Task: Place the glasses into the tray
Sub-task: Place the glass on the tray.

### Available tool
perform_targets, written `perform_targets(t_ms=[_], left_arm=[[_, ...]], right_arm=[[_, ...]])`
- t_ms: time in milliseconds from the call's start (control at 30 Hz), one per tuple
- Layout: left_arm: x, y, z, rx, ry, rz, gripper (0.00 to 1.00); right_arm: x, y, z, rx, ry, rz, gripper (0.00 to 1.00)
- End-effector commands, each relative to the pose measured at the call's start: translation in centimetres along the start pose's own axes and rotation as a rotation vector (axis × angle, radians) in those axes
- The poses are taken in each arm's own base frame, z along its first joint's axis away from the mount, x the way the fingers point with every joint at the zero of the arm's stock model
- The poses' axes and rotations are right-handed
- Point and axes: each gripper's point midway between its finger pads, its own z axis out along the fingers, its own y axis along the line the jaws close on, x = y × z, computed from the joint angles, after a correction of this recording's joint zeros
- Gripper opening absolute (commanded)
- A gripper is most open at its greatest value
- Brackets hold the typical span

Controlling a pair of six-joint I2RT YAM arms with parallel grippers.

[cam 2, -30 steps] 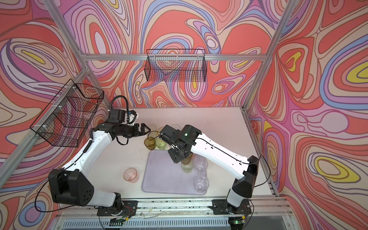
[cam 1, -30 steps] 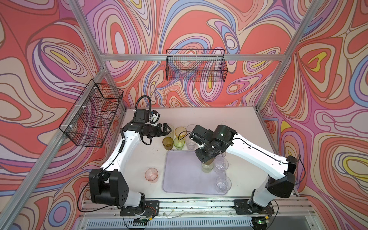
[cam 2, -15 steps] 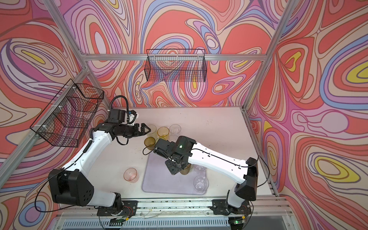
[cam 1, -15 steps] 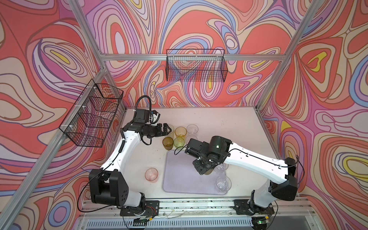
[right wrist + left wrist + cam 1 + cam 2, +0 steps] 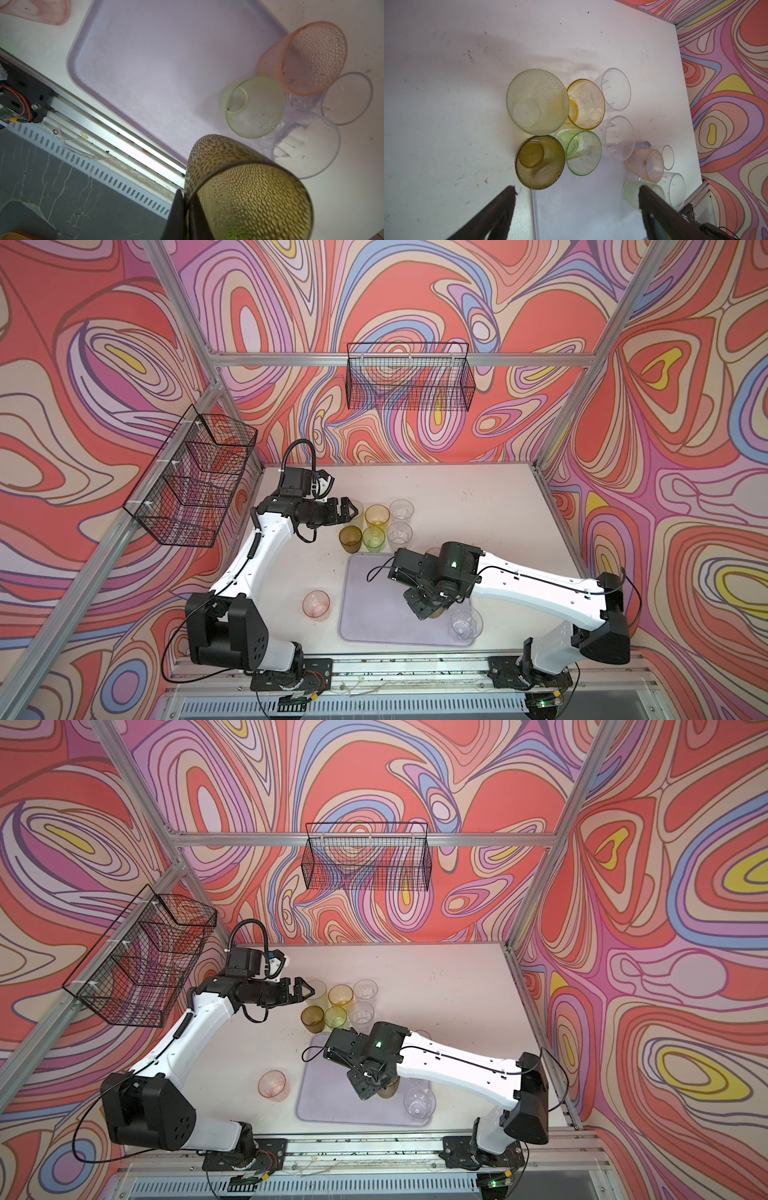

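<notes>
- Pink swirly walls stand around a pale counter.
- Right fingers pinch the rim of a bumpy olive-brown glass, over the lilac tray.
- Left fingers are spread wide and hold nothing; a pale green glass stands just ahead of them.

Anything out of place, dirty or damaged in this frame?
Nothing is spilled or broken. The pink dimpled glass by a corner of the tray carries dark specks of grime, and the table is scuffed. The right gripper pinches the olive-brown glass by its rim over the tray, as expected mid-placement.
</notes>
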Motion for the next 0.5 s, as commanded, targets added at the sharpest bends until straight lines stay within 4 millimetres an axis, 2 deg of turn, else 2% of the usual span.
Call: perform_targets(t_ms=[0,467], left_arm=[[-0.6,-1.0,-1.0,0.018,-0.025,0.019,0.95],[-0.6,-1.0,-0.9,0.020,-0.021,0.017,0.95]], right_arm=[[0.3,0.6,0.1,-0.023,-0.026,0.001,0.00],[1.9,0.8,2.4,-0.023,-0.026,-0.022,0.00]])
